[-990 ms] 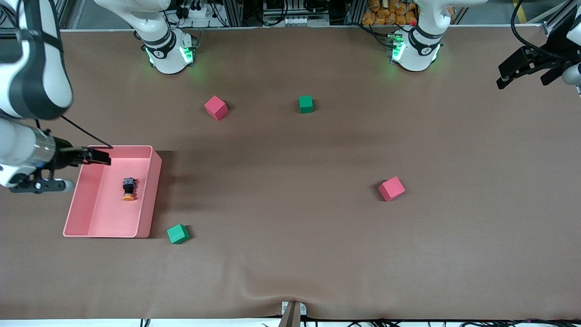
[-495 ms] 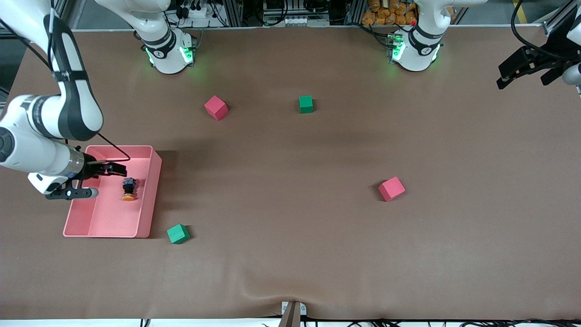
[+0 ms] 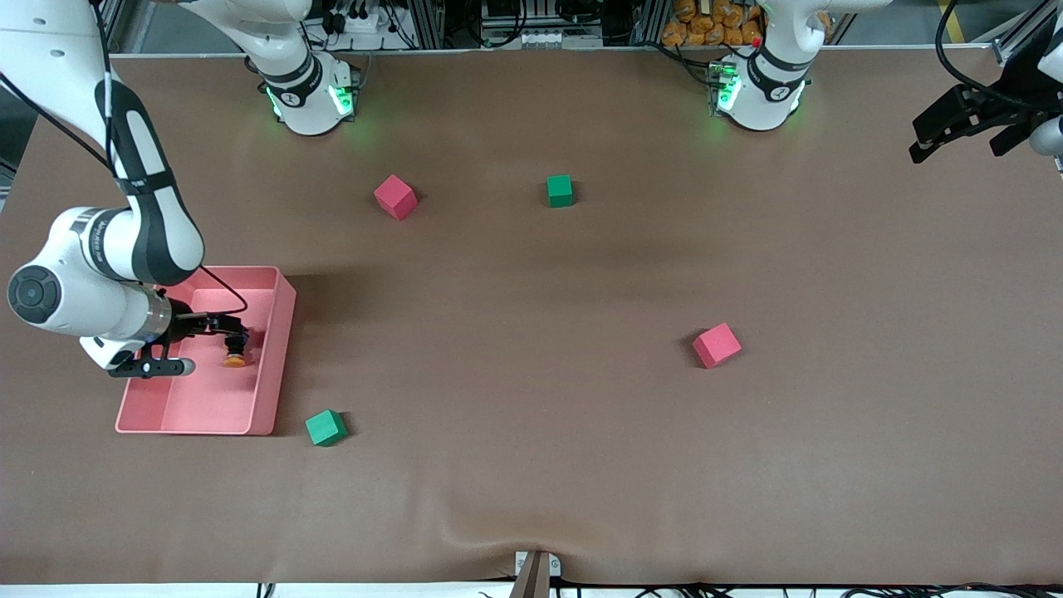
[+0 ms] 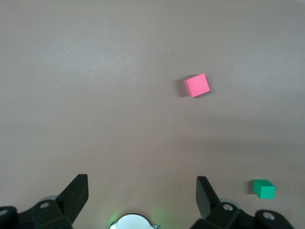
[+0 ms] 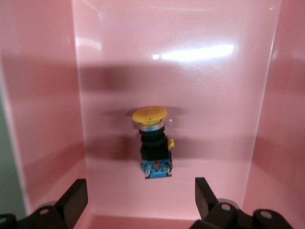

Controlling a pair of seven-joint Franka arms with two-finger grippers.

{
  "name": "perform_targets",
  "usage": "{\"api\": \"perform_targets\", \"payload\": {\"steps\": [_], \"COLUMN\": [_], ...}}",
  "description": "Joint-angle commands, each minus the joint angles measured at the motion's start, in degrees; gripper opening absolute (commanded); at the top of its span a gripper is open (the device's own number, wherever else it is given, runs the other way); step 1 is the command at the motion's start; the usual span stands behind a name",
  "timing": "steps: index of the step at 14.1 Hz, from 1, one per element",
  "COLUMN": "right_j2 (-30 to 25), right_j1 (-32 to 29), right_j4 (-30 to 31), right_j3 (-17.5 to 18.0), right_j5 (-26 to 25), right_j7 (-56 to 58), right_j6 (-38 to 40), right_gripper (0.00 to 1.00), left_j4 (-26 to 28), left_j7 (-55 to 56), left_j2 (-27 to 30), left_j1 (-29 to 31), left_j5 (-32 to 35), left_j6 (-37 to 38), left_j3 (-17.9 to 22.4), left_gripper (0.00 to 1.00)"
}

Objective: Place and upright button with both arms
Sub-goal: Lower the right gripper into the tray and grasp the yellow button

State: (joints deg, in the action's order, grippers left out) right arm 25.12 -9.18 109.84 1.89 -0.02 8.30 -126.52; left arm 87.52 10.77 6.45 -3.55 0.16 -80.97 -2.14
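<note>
We are holding the right gripper [image 3: 235, 330] low inside a pink tray [image 3: 286, 324], fingers spread wide with the button [image 3: 236, 349] lying between and just ahead of them, not gripped. In the right wrist view both black fingers [image 5: 71, 200] are standing well apart at either side of the button [image 5: 152, 143], neither one touching it. The button is lying on its side on the tray floor [image 5: 209, 95], its round orange cap pointing toward the front camera and its black blocky body, ending in a small blue base, toward the robots' bases. It is small, about as wide as a cube but longer.

The tray is a smooth, glossy, rectangular plastic box with low walls, catching a bright streak of light on its floor. It is sitting toward the right arm's end of the table [image 3: 531, 465], which is covered by a matte brown cloth with a slight wrinkle near the front edge.

We are keeping the left gripper [image 3: 955, 124] raised at the left arm's end of the table, waiting, its fingers [image 4: 76, 191] also spread wide and holding nothing.

We are counting four matte foam-like cubes: two red and two green. One red cube [image 3: 395, 197] and one green cube [image 3: 560, 190] are lying nearer the bases; the other red cube [image 3: 717, 345] is sitting toward the left arm's end, and the other green cube [image 3: 325, 428] is resting just beside the tray's front corner.
</note>
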Motion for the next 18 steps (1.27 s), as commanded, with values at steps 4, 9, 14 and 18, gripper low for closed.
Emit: {"api": "perform_targets", "payload": {"steps": [4,9,14,18], "right_j2": [5.8,6.6,7.4,7.8], "right_j1": [-2.5,-2.3,-2.5,-2.4], "right_j4": [0.5,1.2,0.3,-1.5], "right_j3": [0.7,0.7,0.7,0.7], "right_j5": [0.2,0.5,0.6,0.6], "right_j7": [3.4,3.4,3.4,3.3], "right_j6": [-8.4,-10.1,-10.0,-8.8], "right_gripper": [1.00,0.95,0.27,0.00], "left_j4": [-0.8,-0.9,-0.9,-0.9], "left_j7": [-1.0,-1.0,-1.0,-1.0], "left_j2": [-0.2,-0.2,-0.2,-0.4], "left_j1": [0.6,0.6,0.2,0.0], "left_j5": [0.7,0.6,0.6,0.6], "left_j6": [0.9,0.9,0.9,0.8], "left_j3": [-0.1,0.1,-0.1,-0.1], "left_gripper": [1.00,1.00,1.00,1.00]}}
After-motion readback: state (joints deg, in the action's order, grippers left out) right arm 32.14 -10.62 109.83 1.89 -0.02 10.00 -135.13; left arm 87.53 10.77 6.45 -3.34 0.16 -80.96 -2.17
